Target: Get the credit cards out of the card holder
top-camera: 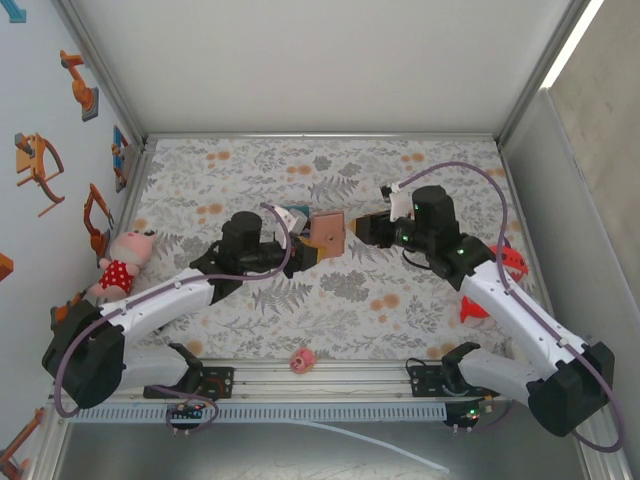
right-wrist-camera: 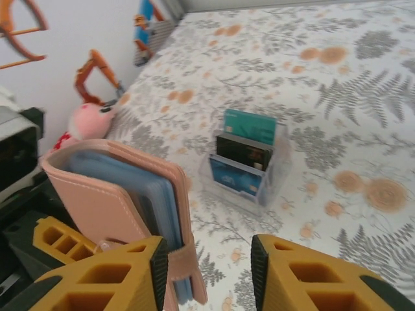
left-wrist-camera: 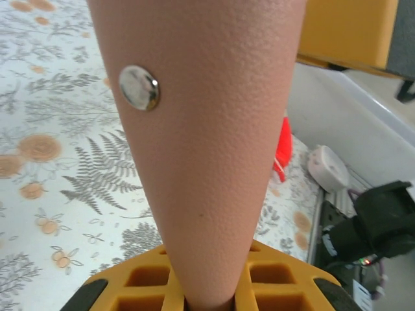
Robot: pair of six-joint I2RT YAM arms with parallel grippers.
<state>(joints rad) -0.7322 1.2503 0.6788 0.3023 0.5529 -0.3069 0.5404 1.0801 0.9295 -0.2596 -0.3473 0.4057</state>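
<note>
3 thin cards in clear stand | L jaws clamp pebbled card holder | R jaws apart, prob. empty

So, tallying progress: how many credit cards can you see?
3, all upright in the clear rack: teal card at the back, black card middle, blue card frontmost. More may hide in the card holder.
</note>
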